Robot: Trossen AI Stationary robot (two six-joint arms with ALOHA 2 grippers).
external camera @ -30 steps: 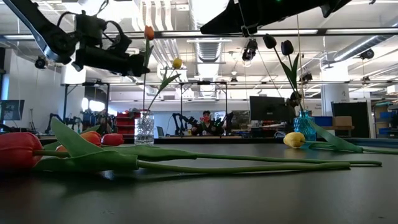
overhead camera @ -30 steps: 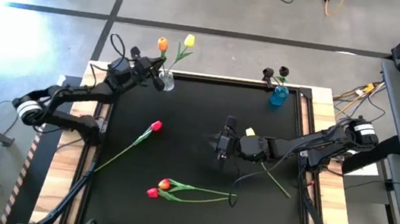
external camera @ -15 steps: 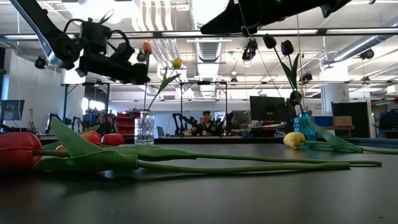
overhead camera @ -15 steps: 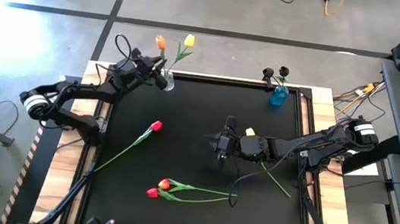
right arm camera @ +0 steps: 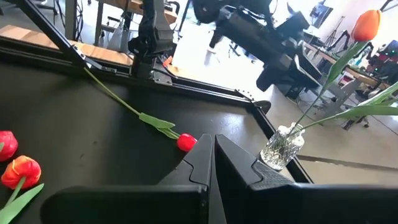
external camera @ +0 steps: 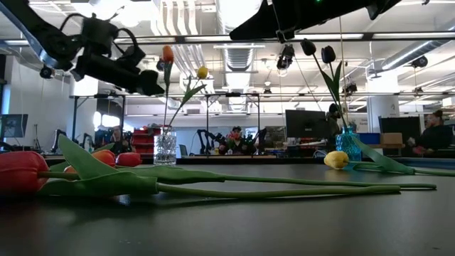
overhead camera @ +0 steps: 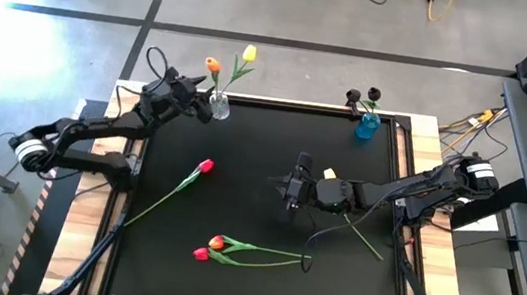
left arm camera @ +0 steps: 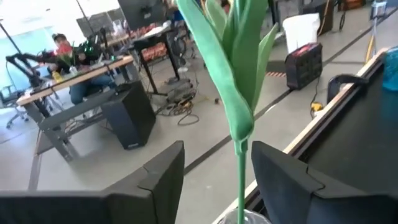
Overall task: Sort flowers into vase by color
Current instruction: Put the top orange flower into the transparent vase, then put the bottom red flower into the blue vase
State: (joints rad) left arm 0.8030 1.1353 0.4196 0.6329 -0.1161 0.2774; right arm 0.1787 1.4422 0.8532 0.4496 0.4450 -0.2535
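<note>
A clear vase (overhead camera: 219,109) at the far left holds an orange tulip (overhead camera: 212,64) and a yellow tulip (overhead camera: 249,54). My left gripper (overhead camera: 192,96) is open beside the vase. In the left wrist view a green stem (left arm camera: 240,168) runs between its fingers with a gap on each side. A blue vase (overhead camera: 367,128) holds two dark tulips (overhead camera: 374,94). A red tulip (overhead camera: 206,166), a red and orange pair (overhead camera: 209,249) and a yellow tulip (overhead camera: 329,174) lie on the black mat. My right gripper (overhead camera: 294,188) is shut over mid-table, near the yellow tulip's head.
The black mat (overhead camera: 265,138) has a raised frame and wooden side rails (overhead camera: 420,187). The lying yellow tulip's stem (overhead camera: 365,243) runs under my right arm toward the near right. People and benches show in the room beyond the table (external camera: 434,139).
My left gripper has opened and let go of the orange tulip's stem, then drawn back a little toward the table's left edge. The orange tulip has sunk lower into the clear vase and now stands there on its own.
</note>
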